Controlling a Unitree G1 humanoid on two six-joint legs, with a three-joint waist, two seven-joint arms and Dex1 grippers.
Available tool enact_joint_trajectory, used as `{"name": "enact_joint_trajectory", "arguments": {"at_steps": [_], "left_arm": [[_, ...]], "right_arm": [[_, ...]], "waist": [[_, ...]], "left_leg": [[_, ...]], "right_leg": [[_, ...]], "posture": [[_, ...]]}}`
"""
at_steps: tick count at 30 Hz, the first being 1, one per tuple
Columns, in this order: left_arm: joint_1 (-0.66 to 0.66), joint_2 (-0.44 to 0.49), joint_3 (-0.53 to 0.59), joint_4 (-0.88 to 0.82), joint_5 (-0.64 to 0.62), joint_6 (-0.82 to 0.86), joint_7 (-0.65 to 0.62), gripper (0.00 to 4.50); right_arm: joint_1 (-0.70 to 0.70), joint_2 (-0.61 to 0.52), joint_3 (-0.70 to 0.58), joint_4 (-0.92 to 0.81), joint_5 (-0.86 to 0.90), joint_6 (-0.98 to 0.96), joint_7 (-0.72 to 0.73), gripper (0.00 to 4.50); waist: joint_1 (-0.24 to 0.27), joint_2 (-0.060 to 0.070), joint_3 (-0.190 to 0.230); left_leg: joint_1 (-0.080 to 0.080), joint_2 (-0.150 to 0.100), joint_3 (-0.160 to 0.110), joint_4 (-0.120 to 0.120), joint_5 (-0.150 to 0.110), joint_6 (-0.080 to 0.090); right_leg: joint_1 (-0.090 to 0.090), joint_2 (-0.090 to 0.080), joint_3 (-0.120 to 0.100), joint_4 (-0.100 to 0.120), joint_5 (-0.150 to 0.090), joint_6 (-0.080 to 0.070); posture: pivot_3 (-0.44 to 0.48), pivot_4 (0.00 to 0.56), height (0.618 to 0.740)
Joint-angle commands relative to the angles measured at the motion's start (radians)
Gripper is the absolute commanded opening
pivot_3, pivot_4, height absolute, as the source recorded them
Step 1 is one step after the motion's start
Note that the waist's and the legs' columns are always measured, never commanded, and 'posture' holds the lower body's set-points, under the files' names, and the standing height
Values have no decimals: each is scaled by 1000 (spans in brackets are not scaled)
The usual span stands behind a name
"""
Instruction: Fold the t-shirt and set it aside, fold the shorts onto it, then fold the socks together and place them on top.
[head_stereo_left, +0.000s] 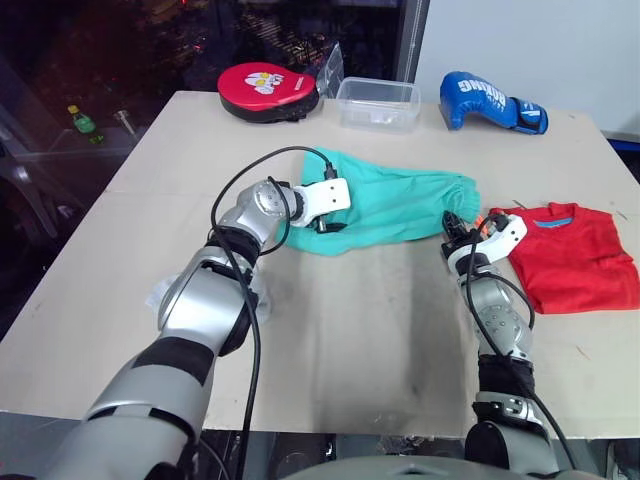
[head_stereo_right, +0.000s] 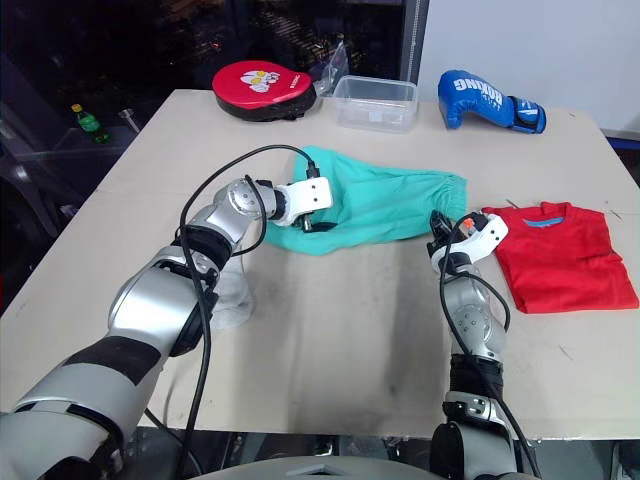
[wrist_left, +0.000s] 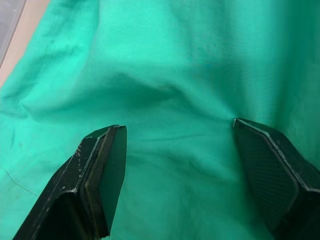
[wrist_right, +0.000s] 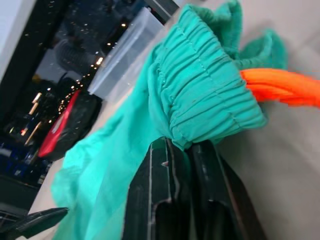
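The mint green shorts (head_stereo_left: 400, 203) lay stretched across the middle of the beige surface (head_stereo_left: 350, 340). The left pincer (wrist_left: 175, 170) rested on the shorts' near-left part with its two black fingers (wrist_left: 100, 175) spread wide apart over the cloth, gripping nothing. The right pincer (wrist_right: 187, 150) was clamped together on the gathered elastic waistband at the shorts' right end, where the orange drawstring (wrist_right: 280, 87) stuck out just beside it. The red t-shirt (head_stereo_left: 570, 255) lay folded to the right, near the right arm, its blue collar band facing away from the robot. Along the far edge sat a round red padded mitt (head_stereo_left: 268, 90), a clear plastic container (head_stereo_left: 378, 104) and a blue boxing glove (head_stereo_left: 490, 102).
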Motion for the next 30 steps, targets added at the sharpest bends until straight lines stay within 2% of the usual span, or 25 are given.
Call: {"name": "enact_joint_trajectory", "arguments": {"at_steps": [1, 4, 7, 9, 13, 17, 19, 23, 27, 30], "left_arm": [[38, -11, 60, -66, -113, 69, -178, 3674], [70, -14, 119, -167, -206, 142, -245, 3674], [115, -16, 164, -301, -262, 232, -215, 3674], [146, -15, 191, -391, -296, 296, -187, 3674], [211, 13, 241, -606, -379, 446, -187, 3674], [273, 83, 282, -827, -463, 596, -217, 3674], [306, 121, 301, -940, -512, 664, -237, 3674], [371, 210, 317, -1140, -591, 775, -277, 3674], [403, 267, 315, -1249, -629, 857, -267, 3674], [423, 292, 297, -1284, -606, 859, -239, 3674]], "right_arm": [[49, -116, -22, -179, 21, 85, -1, 61], [72, -220, -48, -293, 65, 181, -13, 61], [82, -325, -36, -397, 103, 286, -15, 61], [59, -410, 13, -419, 58, 323, 27, 61], [-52, -541, 171, -451, -54, 374, 90, 61], [-189, -673, 481, -438, -308, 387, 174, 61], [-259, -669, 588, -402, -376, 389, 215, 61], [-371, -590, 799, -284, -500, 377, 309, 61], [-427, -521, 908, -188, -565, 321, 426, 61], [-422, -516, 905, -158, -602, 294, 467, 974]], "waist": [[1, 0, 0], [1, 5, 3], [-5, 5, 4], [-10, 5, 4], [-26, 6, 4], [-27, 5, 4], [-29, 5, 4], [-27, 5, 4], [-18, 5, 4], [-4, 4, 4]], "left_leg": [[0, 0, 0, 0, 0, 0], [-1, -1, 0, 0, 0, 0], [-1, 0, 1, -1, 0, 1], [0, 1, 1, -2, 0, 0], [1, 1, 2, -3, 0, 0], [0, 1, 4, -4, 1, -1], [0, 1, 6, -5, 1, -1], [0, 1, 6, -5, 1, -1], [0, 1, 7, -4, 1, -1], [-1, 1, 7, -3, 1, -1]], "right_leg": [[0, 0, 0, 0, 0, 0], [0, -1, 0, -1, 0, 0], [-1, -1, 2, -1, 0, 0], [-1, 1, 2, -1, 0, 0], [-2, 2, 5, 0, 0, 0], [-5, 2, 8, 0, 0, 0], [-6, 2, 10, 0, 0, 0], [-7, 2, 10, 0, 0, 0], [-6, 2, 10, 0, 0, 0], [-6, 1, 10, -1, 0, 0]], "posture": [[0, 150, 740], [0, 150, 740], [0, 150, 740], [0, 150, 740], [0, 150, 740], [0, 150, 740], [0, 150, 740], [0, 150, 740], [0, 150, 740], [0, 150, 740]]}}
